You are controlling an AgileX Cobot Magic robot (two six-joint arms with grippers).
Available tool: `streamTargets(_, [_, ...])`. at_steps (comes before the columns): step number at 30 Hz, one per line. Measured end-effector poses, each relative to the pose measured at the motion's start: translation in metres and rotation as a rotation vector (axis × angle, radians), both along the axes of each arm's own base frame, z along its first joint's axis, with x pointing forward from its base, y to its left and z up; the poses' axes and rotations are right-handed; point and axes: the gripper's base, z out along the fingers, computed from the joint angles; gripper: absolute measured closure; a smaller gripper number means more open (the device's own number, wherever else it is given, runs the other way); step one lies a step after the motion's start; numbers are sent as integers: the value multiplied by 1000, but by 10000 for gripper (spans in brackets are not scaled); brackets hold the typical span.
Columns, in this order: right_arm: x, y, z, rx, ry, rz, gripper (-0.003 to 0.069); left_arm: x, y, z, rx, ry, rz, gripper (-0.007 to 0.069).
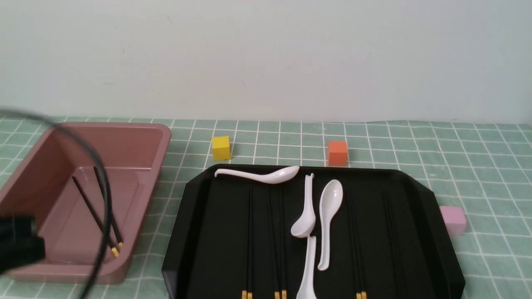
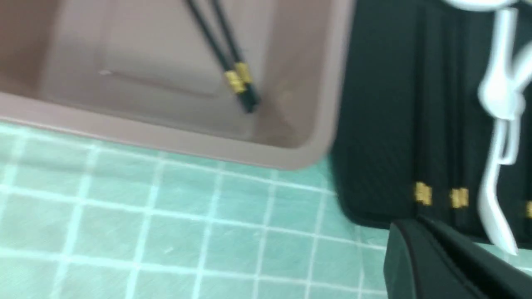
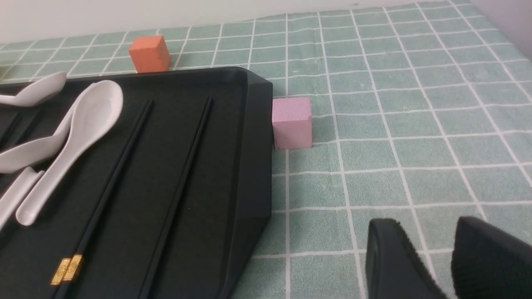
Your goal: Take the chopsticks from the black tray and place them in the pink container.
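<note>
Nearest on the left, left end effector (image 2: 415, 238) clamped closed on nothing, hanging over the counter (image 2: 124, 232) by the near corners of pink container (image 2: 166, 145) and black tray (image 2: 374, 124). On the right, right end effector (image 3: 440, 261) parted and empty, low over the cloth, apart from the tray. Then chopsticks (image 3: 110, 182): several pairs flat in the tray, gold ends nearest; deposited pair (image 2: 237, 78) lying in the container. Likely trouble: black on glossy black, so easy to misjudge depth and pinch one stick, or none. Lying flat, so apt to skid or split apart under a scraping grasp. Middle pairs just beside the white spoons (image 1: 328, 220); could drag one along. Needs opening before any descent, else only shoves sticks about. Farthest, yellow cube (image 1: 221, 148) and orange cube (image 1: 337, 153), beyond the rim and no hazard.
</note>
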Motion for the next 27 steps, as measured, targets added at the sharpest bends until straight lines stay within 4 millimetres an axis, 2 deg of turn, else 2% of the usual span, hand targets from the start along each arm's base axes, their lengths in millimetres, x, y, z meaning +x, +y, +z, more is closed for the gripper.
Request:
streamTargets(5, [0,0,0,0,0,0,419,-23,-2,-23,-51,-226,73,637])
streamTargets(8, [0,0,0,0,0,0,419,-32,-1,-33,-69,-303,112,637])
streamTargets(13, [0,0,0,0,0,0,419,-38,-1,-44,-73,-306,116,637])
streamTargets(20, [0,0,0,0,0,0,419,-38,-1,-45,-63,-302,113,637])
streamTargets(27, [0,0,0,0,0,0,419,-37,5,-45,50,-334,117,637])
